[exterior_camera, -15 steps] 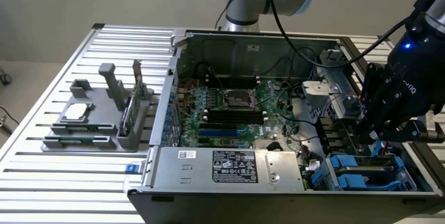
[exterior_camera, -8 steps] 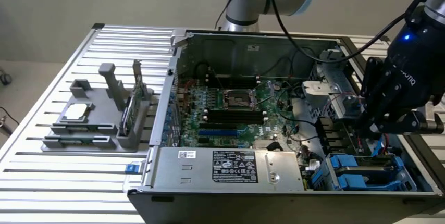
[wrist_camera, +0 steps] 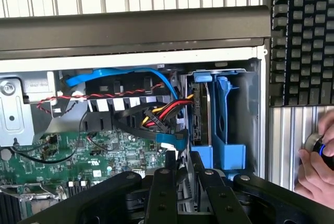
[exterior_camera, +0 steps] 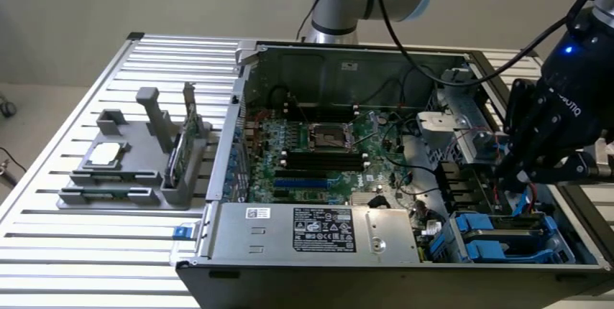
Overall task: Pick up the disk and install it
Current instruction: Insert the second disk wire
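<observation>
The disk (wrist_camera: 201, 114) stands on edge in the blue drive bay (wrist_camera: 229, 151) at the corner of the open computer case, its blue carrier framing it. In the wrist view my gripper (wrist_camera: 183, 164) hangs right over the end of the disk nearest the red and yellow cables, its black fingers (wrist_camera: 162, 187) drawn close together on that end. In the exterior view the gripper (exterior_camera: 508, 174) reaches down into the case at the exterior view's right, just behind the blue bay (exterior_camera: 489, 230). The disk's label is hidden.
A bundle of cables (wrist_camera: 156, 117) and a blue ribbon cable (wrist_camera: 130, 75) lie beside the bay. The motherboard (exterior_camera: 317, 151) and power supply (exterior_camera: 317, 230) take up the case. A grey fixture (exterior_camera: 125, 172) holds parts at the exterior view's left. A person's hand (wrist_camera: 313, 166) and a keyboard (wrist_camera: 302, 36) are beside the case.
</observation>
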Tool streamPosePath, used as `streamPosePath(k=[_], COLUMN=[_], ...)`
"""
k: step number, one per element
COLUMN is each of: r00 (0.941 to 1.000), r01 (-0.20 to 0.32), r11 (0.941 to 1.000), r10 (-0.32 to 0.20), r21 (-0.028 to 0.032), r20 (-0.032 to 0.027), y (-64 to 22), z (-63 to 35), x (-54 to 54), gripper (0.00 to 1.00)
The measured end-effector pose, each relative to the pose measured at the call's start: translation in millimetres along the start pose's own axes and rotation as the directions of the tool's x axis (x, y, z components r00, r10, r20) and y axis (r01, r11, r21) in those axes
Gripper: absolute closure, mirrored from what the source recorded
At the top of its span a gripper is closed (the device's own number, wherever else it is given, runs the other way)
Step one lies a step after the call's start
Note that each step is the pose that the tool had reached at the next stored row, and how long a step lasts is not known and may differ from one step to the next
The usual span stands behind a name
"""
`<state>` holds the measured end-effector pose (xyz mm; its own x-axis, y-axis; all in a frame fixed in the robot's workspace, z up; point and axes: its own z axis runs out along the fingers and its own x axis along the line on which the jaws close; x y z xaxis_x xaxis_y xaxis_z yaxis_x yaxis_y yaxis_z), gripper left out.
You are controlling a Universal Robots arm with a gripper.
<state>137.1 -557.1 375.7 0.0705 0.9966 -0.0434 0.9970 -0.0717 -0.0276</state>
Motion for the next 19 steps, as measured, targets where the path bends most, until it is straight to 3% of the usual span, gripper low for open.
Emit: streamPosePath(k=[8, 19], r00=[0.9999, 0.9999], r01=[-0.005, -0.005], r11=[1.0, 1.0], r10=[0.005, 0.005], r21=[0.0005, 0.001], r20=[0.0095, 0.0126], y=[5.7, 7.4], z=[-0.1, 3.4], x=[2.4, 3.3], gripper=[0.76, 0.76])
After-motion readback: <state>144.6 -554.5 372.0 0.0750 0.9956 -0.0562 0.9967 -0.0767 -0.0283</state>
